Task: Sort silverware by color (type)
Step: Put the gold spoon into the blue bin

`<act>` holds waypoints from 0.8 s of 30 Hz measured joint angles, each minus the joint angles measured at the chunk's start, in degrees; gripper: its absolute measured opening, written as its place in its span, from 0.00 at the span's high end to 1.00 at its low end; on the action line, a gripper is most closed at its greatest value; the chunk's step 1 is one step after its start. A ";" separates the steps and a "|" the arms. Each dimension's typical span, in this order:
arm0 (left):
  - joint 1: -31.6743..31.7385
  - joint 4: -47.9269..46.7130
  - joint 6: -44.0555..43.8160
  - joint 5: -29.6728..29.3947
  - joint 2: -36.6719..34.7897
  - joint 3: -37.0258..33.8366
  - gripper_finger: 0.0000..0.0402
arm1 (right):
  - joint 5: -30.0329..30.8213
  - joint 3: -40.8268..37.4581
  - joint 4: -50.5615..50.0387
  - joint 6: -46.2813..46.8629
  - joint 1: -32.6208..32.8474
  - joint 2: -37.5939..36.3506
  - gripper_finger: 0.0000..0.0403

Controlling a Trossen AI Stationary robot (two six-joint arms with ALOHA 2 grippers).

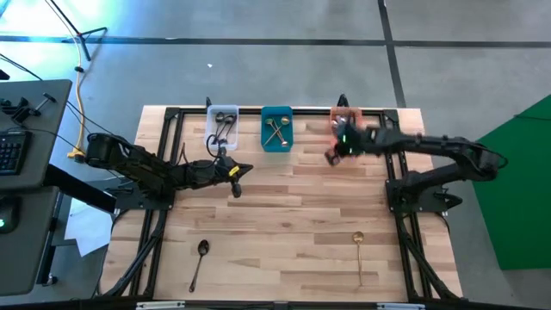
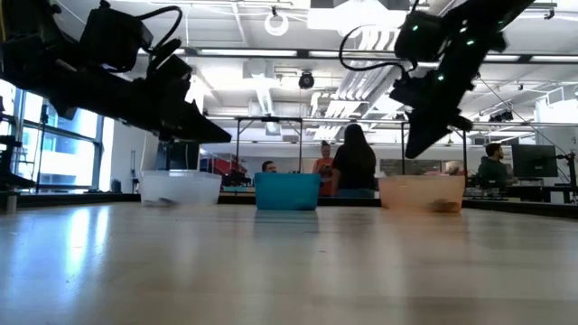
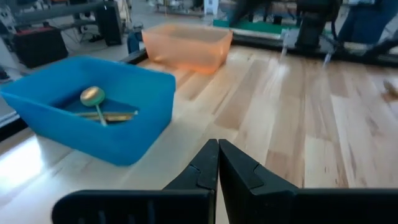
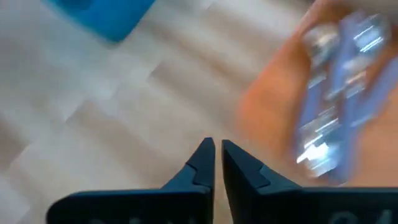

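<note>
Along the table's far edge stand three bins. The clear bin (image 1: 222, 127) has dark spoons in it, the teal bin (image 1: 276, 129) holds gold spoons (image 3: 99, 111), and the orange bin (image 1: 344, 119) holds silver spoons with lavender handles (image 4: 336, 112). A black spoon (image 1: 200, 258) lies flat near the front left and a gold spoon (image 1: 359, 252) near the front right. My right gripper (image 4: 215, 155) hangs shut and empty above the table just in front of the orange bin. My left gripper (image 3: 217, 163) is shut and empty, hovering in front of the clear and teal bins.
Bare wooden tabletop (image 1: 293, 215) stretches between the bins and the two loose spoons. Black frame rails (image 1: 159, 224) run along the table's left and right sides. Beyond the table, people show in the room in the low view.
</note>
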 joint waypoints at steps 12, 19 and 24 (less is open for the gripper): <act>4.93 7.64 0.00 -0.06 0.02 0.02 0.99 | 2.70 -2.08 -9.99 51.43 40.65 1.13 1.00; 7.52 12.25 1.97 -0.08 0.02 0.03 0.99 | -4.74 5.58 -19.34 76.14 56.47 8.80 0.99; 9.09 12.53 2.45 1.69 0.02 1.48 0.99 | -12.97 10.73 -21.89 88.15 62.64 15.13 0.90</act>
